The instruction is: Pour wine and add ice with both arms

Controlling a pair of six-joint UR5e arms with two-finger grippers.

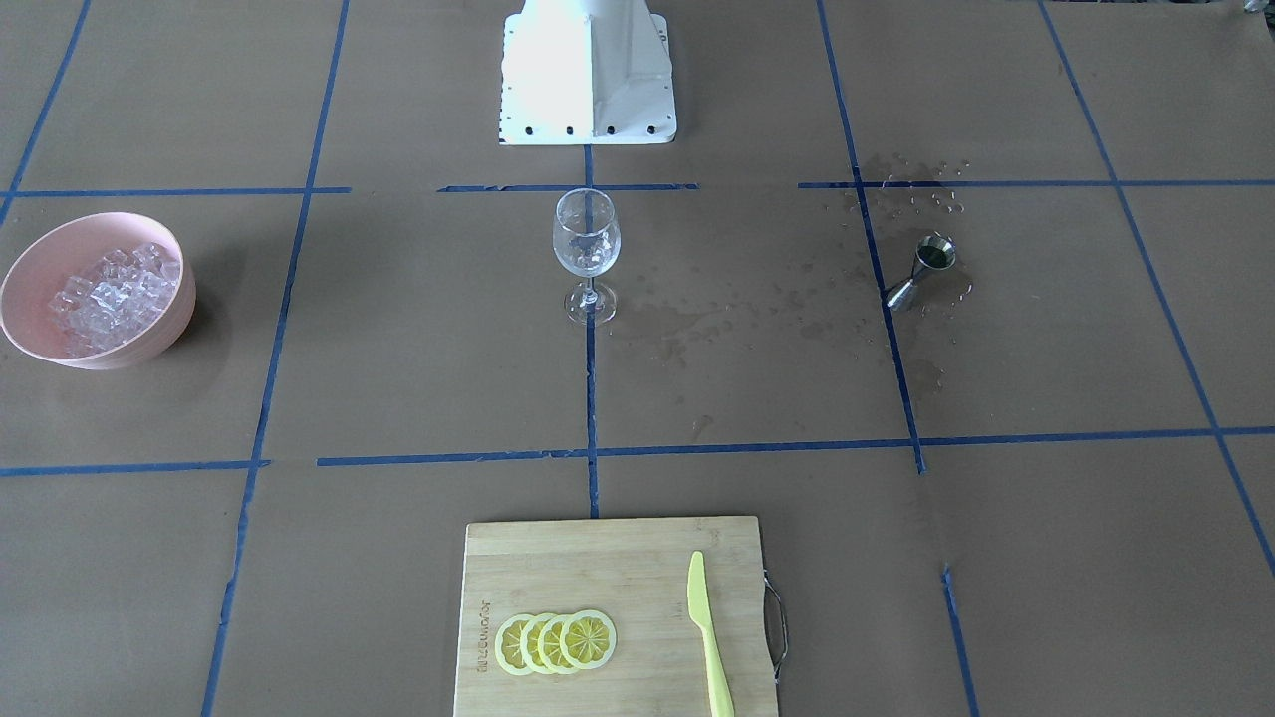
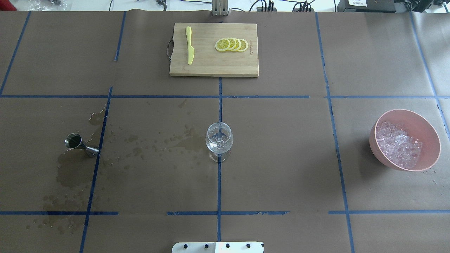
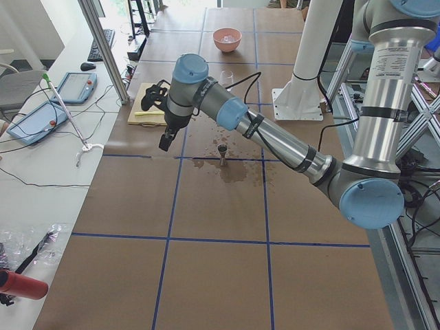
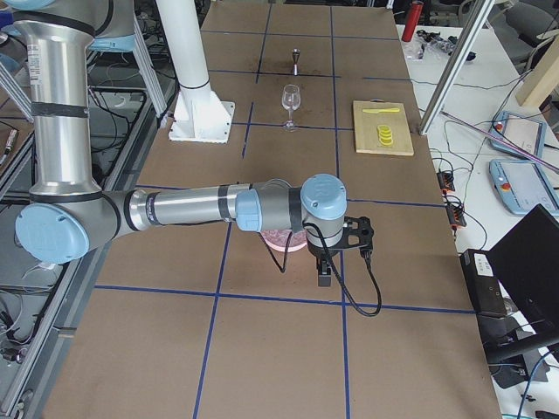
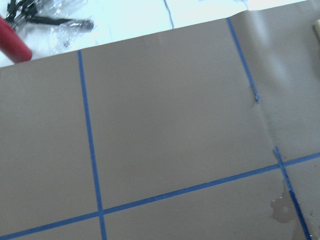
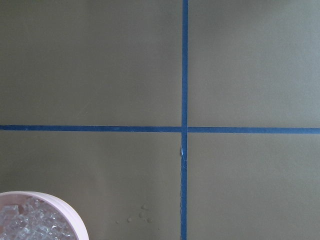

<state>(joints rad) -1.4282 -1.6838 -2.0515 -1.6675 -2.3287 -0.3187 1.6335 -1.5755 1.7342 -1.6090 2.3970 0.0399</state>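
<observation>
the brown table (image 2: 281, 158) bears a glass (image 2: 219, 140), jigger (image 2: 81, 144), pink bowl (image 2: 373, 146) and board (image 2: 211, 63).

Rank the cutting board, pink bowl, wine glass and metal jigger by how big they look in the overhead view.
Largest to smallest:
1. cutting board
2. pink bowl
3. wine glass
4. metal jigger
No close calls.

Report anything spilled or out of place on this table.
Liquid is spilled: dark wet patches stain the brown paper around the upright jigger and trail toward the wine glass. A few droplets also lie beside the pink bowl. Nothing is tipped over.
</observation>
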